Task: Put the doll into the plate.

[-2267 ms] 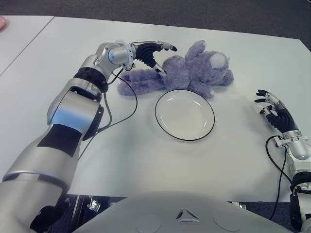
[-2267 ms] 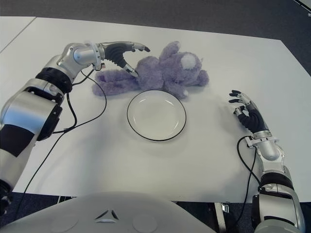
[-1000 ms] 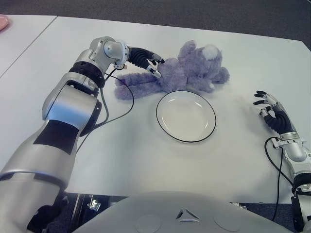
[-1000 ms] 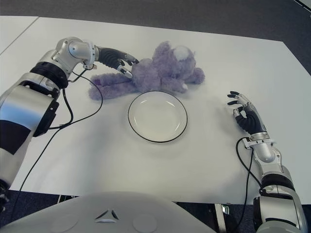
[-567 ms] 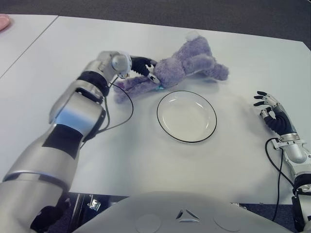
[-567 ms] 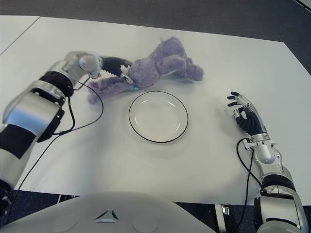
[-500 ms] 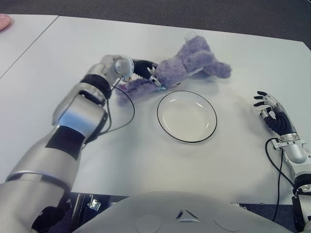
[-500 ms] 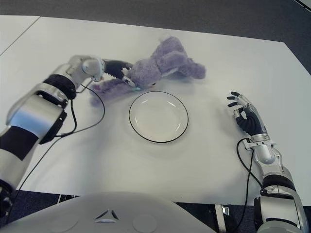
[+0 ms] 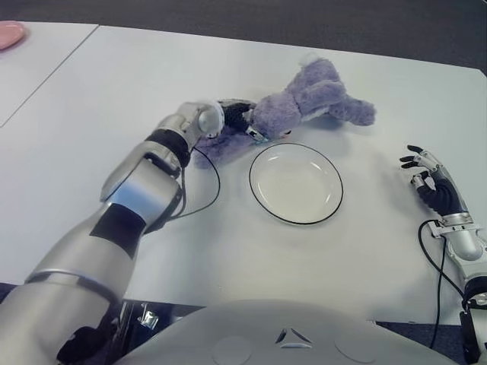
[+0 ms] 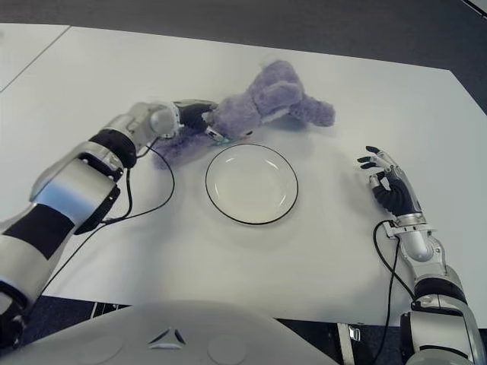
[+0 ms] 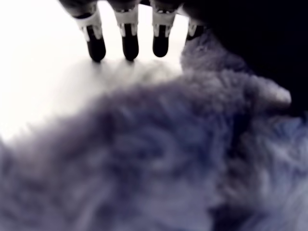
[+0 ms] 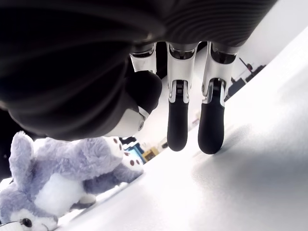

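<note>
The left hand (image 9: 242,120) is open at the fluffy purple plush doll (image 9: 304,97); it should close, lift clear, then carry toward the round white black-rimmed plate (image 9: 296,182) just beside it.

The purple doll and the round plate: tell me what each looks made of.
The purple plush doll, by the open left hand, looks like soft synthetic fur over stuffing: its pile is long, fuzzy and matte, and its limbs droop. The round white plate with a thin dark rim looks hard and smooth, faintly glossy, probably ceramic or melamine; the look cannot settle which.
</note>
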